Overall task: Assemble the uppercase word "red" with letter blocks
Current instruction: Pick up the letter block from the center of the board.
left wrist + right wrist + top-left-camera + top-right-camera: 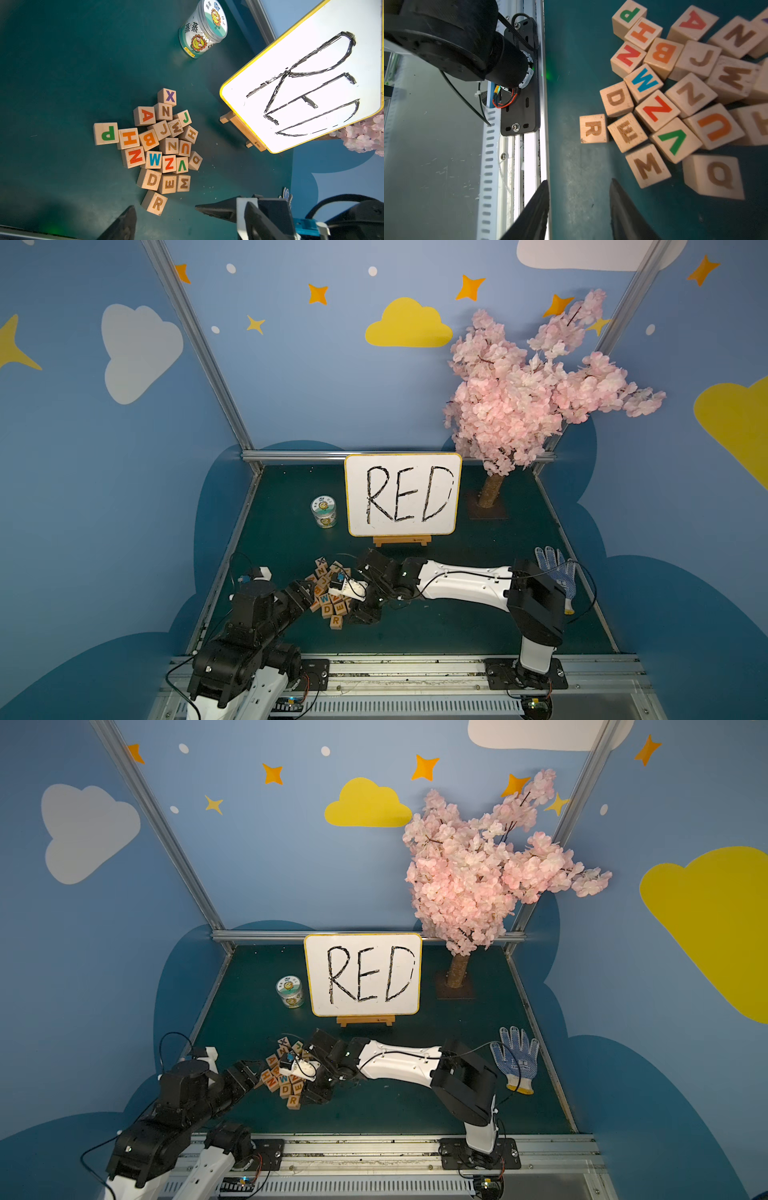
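Hovering my left gripper (189, 204) and right gripper (579, 180), both spread and empty, by the block pile (168, 145) near the tabletop's (457, 635) left edge; R block (593, 128), E block (627, 132), D block (616, 99) huddle at its front

ltr blocks (326, 608) piled front-left, RED board (402, 494) behind

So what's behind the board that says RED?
A small wooden easel pokes out under the board. A metal rail and the blue wall show at its top edge. The green mat straight behind it is covered.
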